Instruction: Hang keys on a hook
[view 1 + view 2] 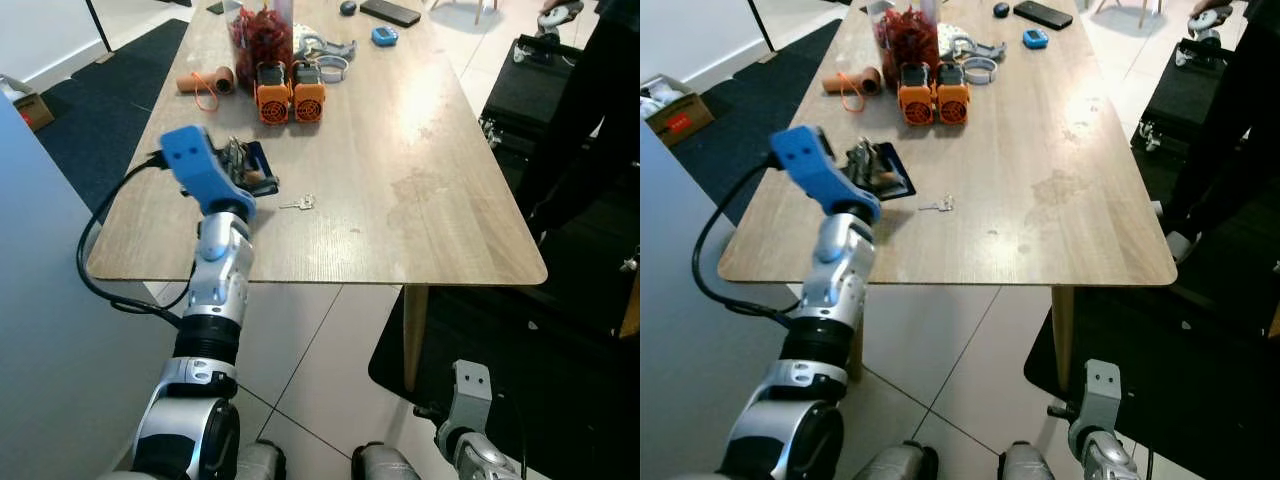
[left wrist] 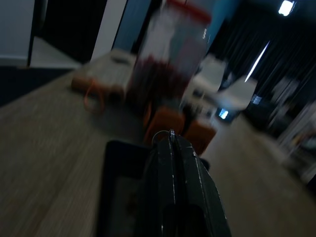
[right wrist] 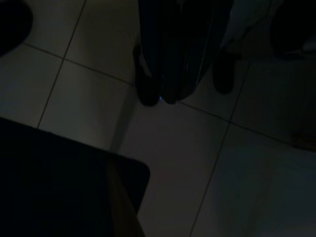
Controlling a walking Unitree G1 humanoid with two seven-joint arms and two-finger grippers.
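Note:
My left gripper (image 2: 171,136) reaches over the wooden table's (image 1: 420,200) near left part, its fingers pressed together on a thin wire key ring (image 2: 162,134). Seen from my head, a bunch of metal keys (image 1: 864,160) sits at the gripper's tip, over a flat black base (image 1: 892,180); the blue wrist housing (image 1: 195,165) hides the fingers. A single small silver key (image 1: 298,203) lies loose on the table just right of that base. My right arm (image 1: 468,400) hangs idle beside the table, its gripper (image 3: 165,96) shut above the tiled floor.
Two orange blocks (image 1: 291,93), a jar of red contents (image 1: 262,35), a cardboard roll (image 1: 205,80) and a phone (image 1: 390,12) stand further back on the table. A person in black (image 1: 600,90) stands at the right. The table's near edge (image 1: 320,283) is just before me.

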